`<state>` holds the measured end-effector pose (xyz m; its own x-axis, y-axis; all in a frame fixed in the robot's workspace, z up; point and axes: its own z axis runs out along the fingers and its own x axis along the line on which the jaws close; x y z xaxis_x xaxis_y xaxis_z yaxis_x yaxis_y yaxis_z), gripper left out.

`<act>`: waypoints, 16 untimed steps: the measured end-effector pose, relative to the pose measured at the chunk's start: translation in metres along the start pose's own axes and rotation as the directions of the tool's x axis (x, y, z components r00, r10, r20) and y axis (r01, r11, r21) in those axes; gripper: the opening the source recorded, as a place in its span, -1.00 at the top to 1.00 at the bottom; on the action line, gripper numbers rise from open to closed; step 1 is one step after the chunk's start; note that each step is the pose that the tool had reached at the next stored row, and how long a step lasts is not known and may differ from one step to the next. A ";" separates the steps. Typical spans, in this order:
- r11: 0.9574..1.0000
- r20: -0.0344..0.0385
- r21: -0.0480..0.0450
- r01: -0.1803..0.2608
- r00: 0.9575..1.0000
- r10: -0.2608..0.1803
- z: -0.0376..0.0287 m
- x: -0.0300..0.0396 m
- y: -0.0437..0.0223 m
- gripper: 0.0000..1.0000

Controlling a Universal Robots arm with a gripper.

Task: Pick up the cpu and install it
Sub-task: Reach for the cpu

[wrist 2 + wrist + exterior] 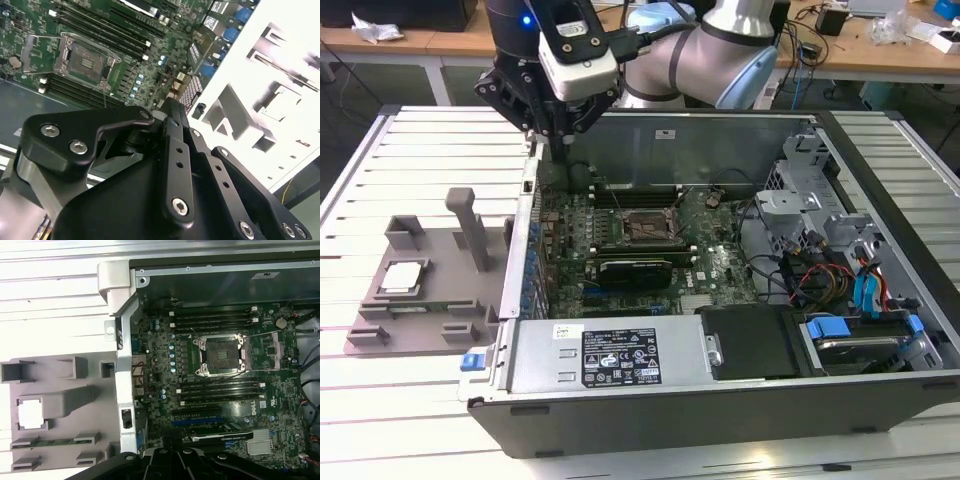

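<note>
The cpu [402, 277] is a small pale square chip lying in a recess of the grey fixture tray [440, 300], at the exterior view's left, outside the computer case. It shows as a bright square [31, 415] in the first wrist view. The motherboard's socket [645, 228] stands uncovered inside the case, with its metal frame around it [220, 355] [85, 60]. My gripper [566, 138] hangs above the case's far left wall, between tray and socket, well above both. Its black fingertips [170, 107] meet, shut on nothing.
The open computer case [720, 400] fills the slatted white table's middle, with memory slots [215, 320], cables [820, 280] and a drive cage [800, 190] inside. An upright post [470, 230] rises from the fixture tray. Desks stand behind.
</note>
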<state>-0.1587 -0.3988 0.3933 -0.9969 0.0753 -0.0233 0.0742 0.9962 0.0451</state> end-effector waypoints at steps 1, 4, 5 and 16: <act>1.000 0.000 0.000 0.000 1.000 0.000 -0.0001 0.0018 -0.0001 0.79; 1.000 0.000 0.000 0.000 1.000 0.000 -0.0002 0.0071 -0.0005 0.79; 1.000 0.000 0.000 0.000 1.000 0.000 -0.0002 0.0092 -0.0007 0.79; 1.000 0.000 0.000 0.000 1.000 0.000 -0.0007 0.0268 -0.0020 0.79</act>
<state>-0.1856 -0.3988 0.3932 -0.9969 0.0753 -0.0233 0.0742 0.9962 0.0450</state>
